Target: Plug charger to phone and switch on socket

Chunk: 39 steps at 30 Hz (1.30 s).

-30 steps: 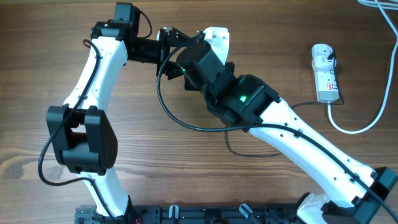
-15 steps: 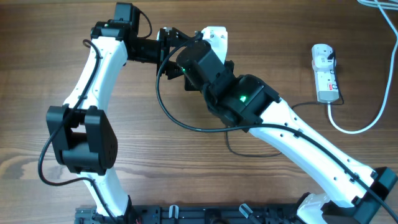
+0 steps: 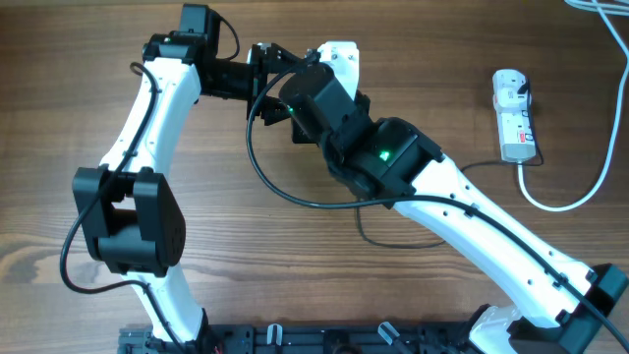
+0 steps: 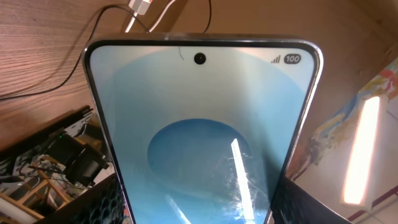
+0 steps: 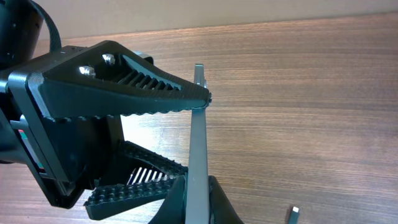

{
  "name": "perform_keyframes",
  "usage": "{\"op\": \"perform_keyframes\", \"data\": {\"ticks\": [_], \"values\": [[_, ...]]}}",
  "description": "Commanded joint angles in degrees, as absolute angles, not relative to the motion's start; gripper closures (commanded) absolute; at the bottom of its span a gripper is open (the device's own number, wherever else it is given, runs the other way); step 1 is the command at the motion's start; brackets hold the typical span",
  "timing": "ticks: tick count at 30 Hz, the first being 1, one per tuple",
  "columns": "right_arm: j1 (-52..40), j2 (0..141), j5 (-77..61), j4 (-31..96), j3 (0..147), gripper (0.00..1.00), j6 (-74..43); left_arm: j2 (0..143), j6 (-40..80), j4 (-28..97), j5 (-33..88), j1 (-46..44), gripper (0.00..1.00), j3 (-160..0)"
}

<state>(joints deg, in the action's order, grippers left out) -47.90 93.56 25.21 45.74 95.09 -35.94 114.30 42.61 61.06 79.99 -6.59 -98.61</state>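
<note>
The phone (image 4: 202,124) fills the left wrist view, teal-blue screen facing the camera, held across its width by my left gripper (image 4: 199,214), with a dark finger on each side. In the right wrist view the phone (image 5: 198,137) shows edge-on as a grey strip. My right gripper (image 5: 199,208) is shut on its near end. From overhead both grippers meet at the top centre (image 3: 285,84) and hide the phone. The charger's thin black cable (image 3: 263,175) curls on the table, and its small connector tip (image 5: 293,215) lies loose. The socket (image 3: 515,116) lies far right, away from both grippers.
The socket's thick white lead (image 3: 580,192) loops at the right edge. My left gripper's ribbed black fingers (image 5: 124,87) crowd the left of the right wrist view. A black rail (image 3: 295,339) runs along the table's front edge.
</note>
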Motion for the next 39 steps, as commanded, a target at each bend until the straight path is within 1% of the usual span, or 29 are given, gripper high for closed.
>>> {"op": "perform_keyframes", "data": {"ticks": [1, 5, 7, 8, 9, 10, 15, 18, 23, 24, 26, 27, 28, 30, 34, 39], "values": [[-47.94, 94.43, 24.27, 45.43, 95.90, 0.95, -35.66, 112.27, 42.92, 61.10, 83.05, -6.66, 0.31, -98.67], [-47.94, 94.43, 24.29, 45.43, 95.90, 0.96, -36.16, 112.27, 42.92, 61.08, 83.02, -6.66, 0.26, -98.67], [-47.94, 94.43, 24.34, 45.43, 95.90, 0.95, -36.18, 112.27, 42.89, 61.06, 82.87, -6.66, 0.20, -98.67], [-47.94, 94.41, 24.38, 45.28, 95.90, 0.95, -36.80, 112.27, 42.89, 61.04, 82.21, -6.66, 0.09, -98.67], [-47.94, 94.39, 24.86, 45.25, 95.90, 0.95, -38.72, 112.27, 42.89, 61.04, 81.67, -6.66, 0.02, -98.67], [-47.94, 94.39, 25.82, 45.25, 95.90, 0.96, -41.28, 112.27, 42.89, 61.04, 80.71, -6.66, 0.00, -98.67], [-47.94, 93.60, 33.23, 45.32, 95.90, 0.96, -55.24, 112.27, 42.92, 61.01, 77.23, -6.66, 0.00, -98.67], [-47.94, 93.12, 33.87, 45.25, 95.90, 0.96, -65.12, 112.27, 42.92, 59.77, 77.23, -6.66, 0.00, -98.67], [-47.94, 93.01, 33.76, 45.28, 95.90, 0.95, -89.65, 112.27, 42.92, 58.46, 77.23, -6.66, 0.00, -98.67], [-47.94, 93.01, 33.56, 45.25, 95.90, 0.95, -92.84, 112.27, 42.94, 58.46, 77.23, -6.66, 0.00, -98.67], [-47.94, 93.01, 33.28, 45.30, 95.90, 0.95, -99.11, 112.27, 42.94, 58.46, 77.23, -6.66, 0.02, -98.67], [-47.94, 93.01, 32.95, 45.54, 95.90, 0.95, -104.01, 112.27, 42.94, 58.46, 77.23, -6.66, 0.08, -98.67], [-47.94, 93.01, 32.95, 45.69, 95.90, 0.95, -106.37, 112.27, 42.94, 58.46, 77.25, -6.66, 0.12, -98.67], [-47.94, 93.01, 32.95, 45.95, 95.90, 0.95, -110.41, 112.27, 42.94, 58.48, 77.23, -6.66, 0.17, -98.67], [-47.94, 93.01, 32.80, 45.91, 95.90, 0.95, -114.63, 112.27, 43.00, 58.48, 77.28, -6.66, 0.22, -98.67], [-47.94, 93.01, 30.81, 45.93, 95.90, 0.96, -115.85, 112.27, 48.29, 58.48, 78.00, -6.66, 0.45, -98.67]]}}
